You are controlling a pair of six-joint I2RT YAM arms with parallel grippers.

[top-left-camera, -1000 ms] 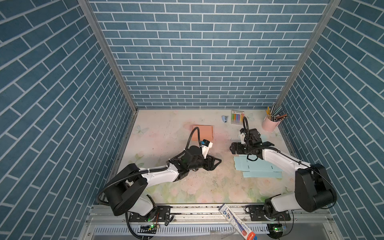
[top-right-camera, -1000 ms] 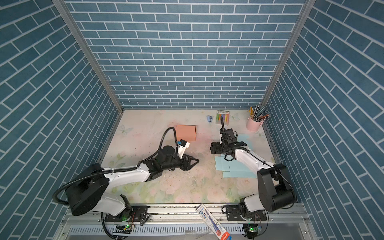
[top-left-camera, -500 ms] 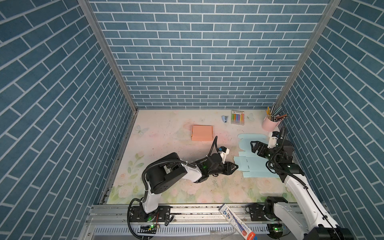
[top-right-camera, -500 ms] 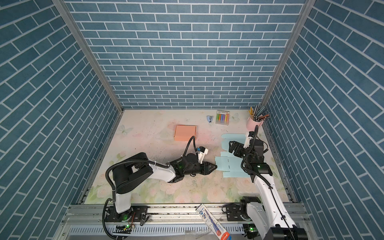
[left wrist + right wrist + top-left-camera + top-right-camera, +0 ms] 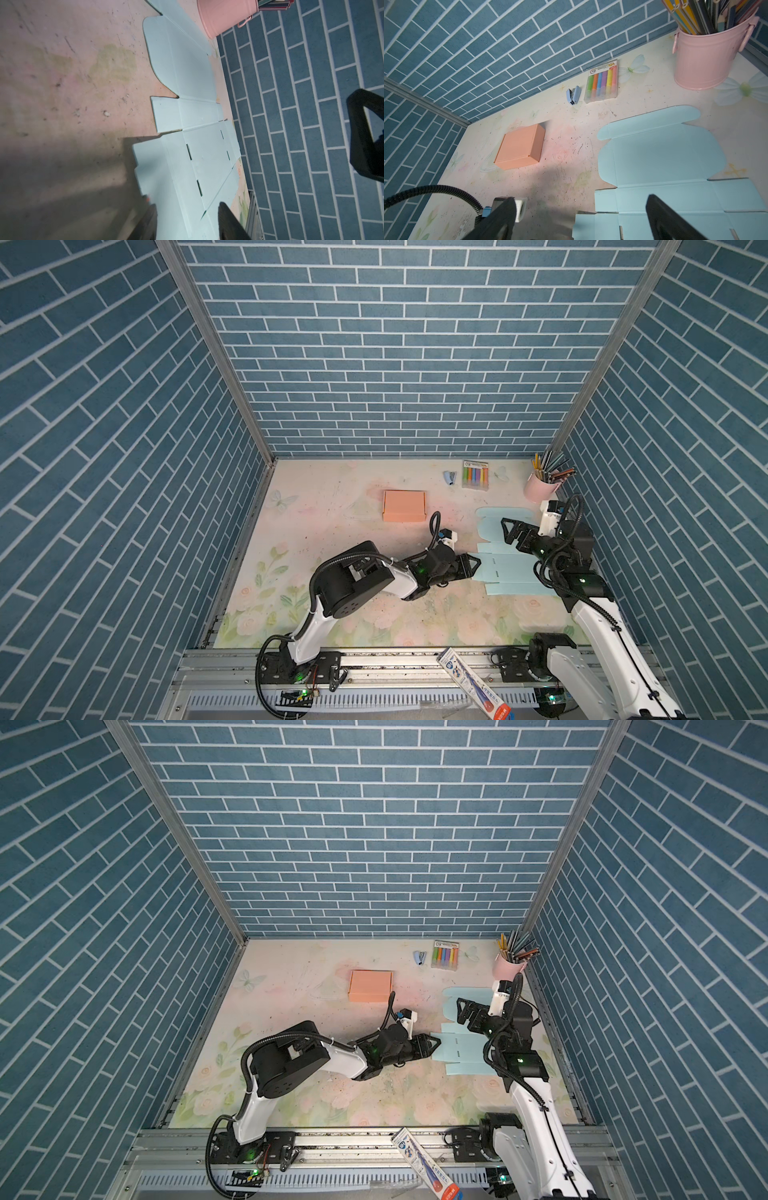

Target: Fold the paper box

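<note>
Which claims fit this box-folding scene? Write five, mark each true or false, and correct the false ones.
1. The light blue box blank lies flat and unfolded on the table. True.
2. The orange box is a flat sheet. False: it is folded into a closed box.
3. The right gripper is shut. False: its jaws stand wide open over the blank.
4. The pink bucket holds pencils. True.
5. The blue stapler lies in the pink bucket. False: it lies on the table beside the highlighter pack.
</note>
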